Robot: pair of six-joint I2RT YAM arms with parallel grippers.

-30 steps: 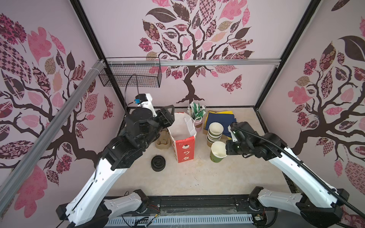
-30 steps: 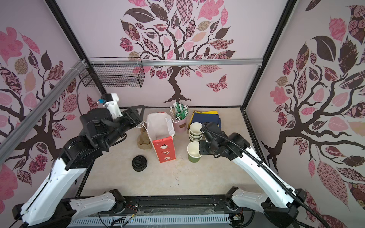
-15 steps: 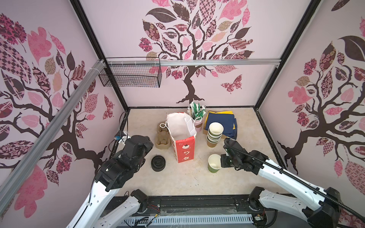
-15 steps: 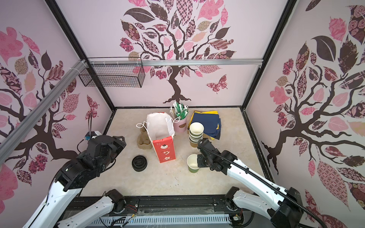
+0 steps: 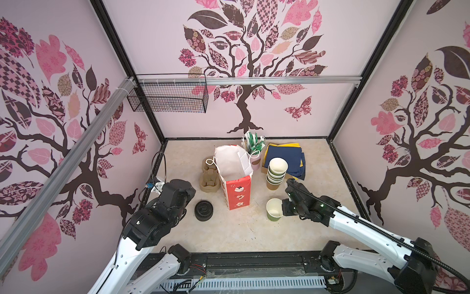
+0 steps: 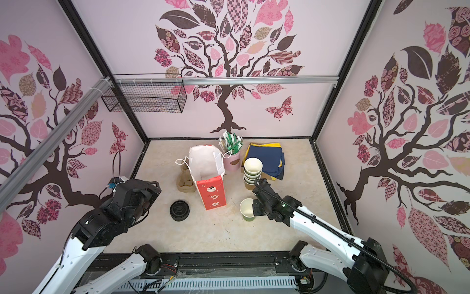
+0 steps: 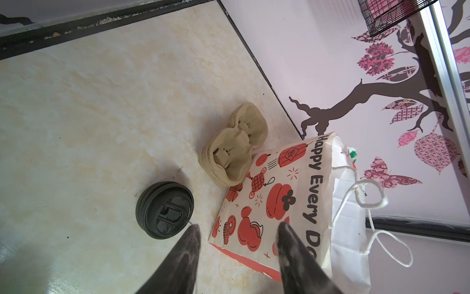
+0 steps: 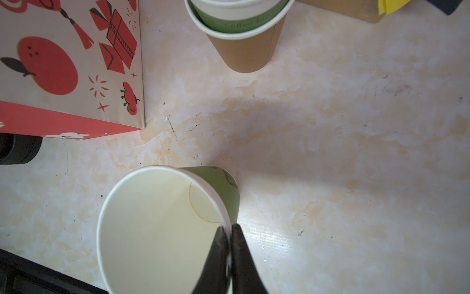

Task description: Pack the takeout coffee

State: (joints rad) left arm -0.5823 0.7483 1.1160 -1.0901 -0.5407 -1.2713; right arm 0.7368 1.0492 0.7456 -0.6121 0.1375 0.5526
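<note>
Right claw [image 8: 230,229]: near-shut, pinching rim of one open-topped paper cup [image 8: 152,229], upright on surface [image 5: 229,234] beside one red-and-white bag [image 5: 236,193] | Left claw [image 7: 236,226]: half-spread, empty, near one stack of black lids [image 7: 164,210] | Also: one stack of nested cups [image 5: 277,173], one stack of carriers [image 7: 229,157]

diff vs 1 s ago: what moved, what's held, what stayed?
The left gripper pulled back from over the bag to the front left; it is now open and empty beside the black lids. The right gripper, still pinching the green cup by its rim, lowered it toward the table. Nothing was released. Bag, lids, cup stack and carrier stayed put.
</note>
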